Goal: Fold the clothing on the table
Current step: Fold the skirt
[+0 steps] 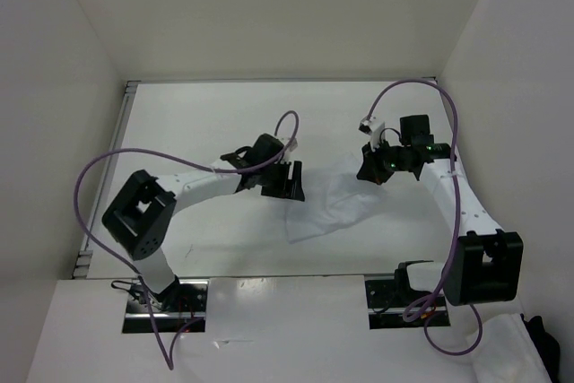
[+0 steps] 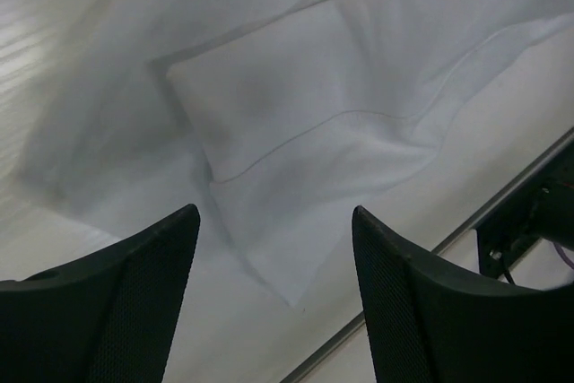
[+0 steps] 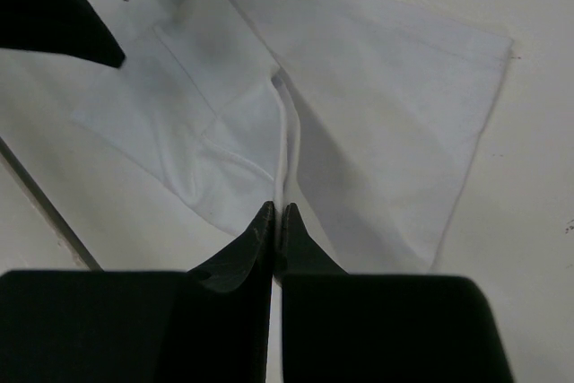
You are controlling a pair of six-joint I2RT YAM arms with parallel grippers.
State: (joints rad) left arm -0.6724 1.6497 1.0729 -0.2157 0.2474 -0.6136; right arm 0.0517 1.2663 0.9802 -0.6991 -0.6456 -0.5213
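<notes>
Both arms reach in over the counter [image 1: 206, 132], meeting near its middle.

Clothing [image 1: 327, 208]: thin white fabric, lying between my two grippers, right of centre on the counter. Most of it is flat. Its far-right corner lifts toward my right gripper [image 1: 369, 168].

Left gripper [image 1: 283, 181]: at the clothing's left edge. From the left wrist, my left gripper [image 2: 273, 213] has its fingers [image 2: 134, 302] spread wide, with nothing between them. It hangs just above the cloth and grips nothing. Below it the clothing [image 2: 341, 87] shows one layer doubled over another, a stitched seam line crossing it, and one corner pointing toward the counter's near edge strip [image 2: 404, 280]. Bare counter [image 2: 538, 96] shows to the right.

Right gripper [image 3: 276, 214]: fingers pressed together, pinching a narrow ridge of the clothing [image 3: 386, 87]. The ridge runs straight up from the flat cloth into the tips. To its right lies a smooth panel with a hemmed edge. To its left are creased, overlapping layers. The dark shape at upper left in this view is my left gripper [image 3: 63, 6]. Counter [image 3: 538, 177] beyond the hem is bare, with a speck or two.

A purple cable [image 1: 90, 177] loops off my left arm.
</notes>
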